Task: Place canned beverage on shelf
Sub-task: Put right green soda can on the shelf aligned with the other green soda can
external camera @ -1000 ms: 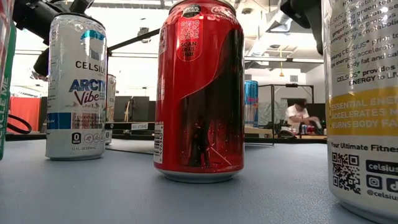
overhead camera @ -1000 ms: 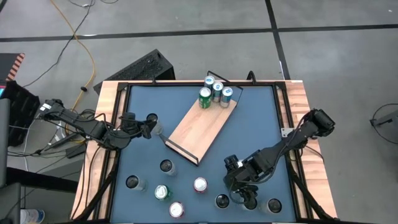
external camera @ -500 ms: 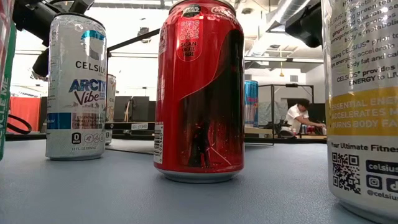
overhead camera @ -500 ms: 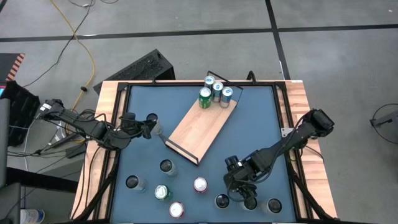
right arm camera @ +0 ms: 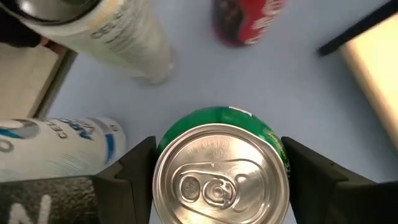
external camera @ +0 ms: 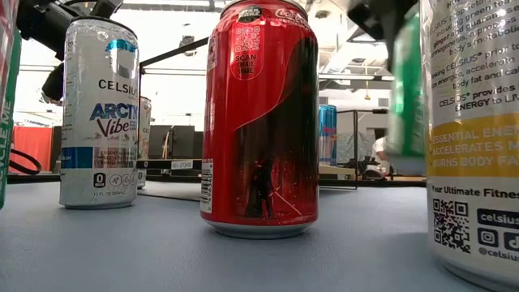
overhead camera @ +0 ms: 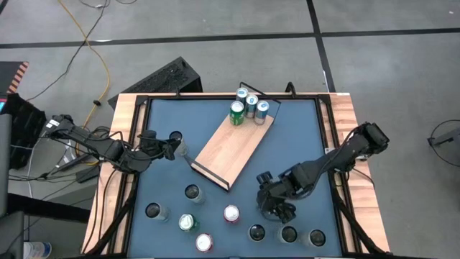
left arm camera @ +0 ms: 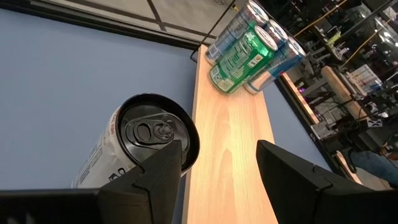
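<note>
My right gripper [overhead camera: 279, 205] is shut on a green can [right arm camera: 217, 121] with a silver top, near the table's front right. The can shows blurred in the low view [external camera: 405, 89]. The shelf [overhead camera: 233, 147] is a light-wood board lying slantwise on the blue tabletop, with four cans [overhead camera: 249, 106] standing at its far end. My left gripper [overhead camera: 175, 142] is open at the shelf's left. A white can with a black top [left arm camera: 149, 140] stands just outside one of its fingers, and I cannot tell whether they touch. My right gripper pinches the green can's upper side wall [right arm camera: 160, 163] between its two fingers [right arm camera: 134, 168], one on each opposite side. The fingers point down from above. The can hangs upright, its top up, and in the low view its bottom is clear of the table.
Several loose cans stand along the table's near part: a red one [overhead camera: 231, 214], a green one [overhead camera: 188, 223], three in a row at the near right [overhead camera: 289, 234], and others at the near left [overhead camera: 152, 211]. A wooden rim [overhead camera: 345, 144] frames the tabletop.
My right gripper has gone up and toward the table's far edge with the green can, away from the row of cans at the near right. The can now shows in the low view, where it was hidden before.
</note>
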Motion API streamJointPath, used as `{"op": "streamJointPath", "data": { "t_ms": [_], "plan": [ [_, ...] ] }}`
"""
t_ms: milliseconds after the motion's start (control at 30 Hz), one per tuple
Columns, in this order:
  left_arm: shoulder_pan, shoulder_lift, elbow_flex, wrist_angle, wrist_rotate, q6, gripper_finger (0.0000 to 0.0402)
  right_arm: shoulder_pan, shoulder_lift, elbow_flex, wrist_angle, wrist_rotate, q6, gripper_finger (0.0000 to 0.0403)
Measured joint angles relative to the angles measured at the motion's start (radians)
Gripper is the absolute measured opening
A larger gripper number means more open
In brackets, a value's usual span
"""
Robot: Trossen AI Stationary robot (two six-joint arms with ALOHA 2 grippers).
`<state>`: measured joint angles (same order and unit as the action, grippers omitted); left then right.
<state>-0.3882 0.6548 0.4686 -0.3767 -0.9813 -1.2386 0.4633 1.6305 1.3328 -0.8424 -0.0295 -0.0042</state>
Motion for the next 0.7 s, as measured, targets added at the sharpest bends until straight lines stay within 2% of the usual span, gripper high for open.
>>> {"op": "streamJointPath", "data": {
  "t_ms": [267,700],
  "plan": [
    [0.0,0.0,0.0,0.0,0.0,-0.001,0.0194,-0.168,-0.075,0.07,-0.137,0.015,-0.219,0.0263],
    [0.0,0.0,0.0,0.0,-0.002,0.003,0.0194,-0.586,-0.105,0.192,-0.197,0.013,-0.606,0.0263]
  ]
}}
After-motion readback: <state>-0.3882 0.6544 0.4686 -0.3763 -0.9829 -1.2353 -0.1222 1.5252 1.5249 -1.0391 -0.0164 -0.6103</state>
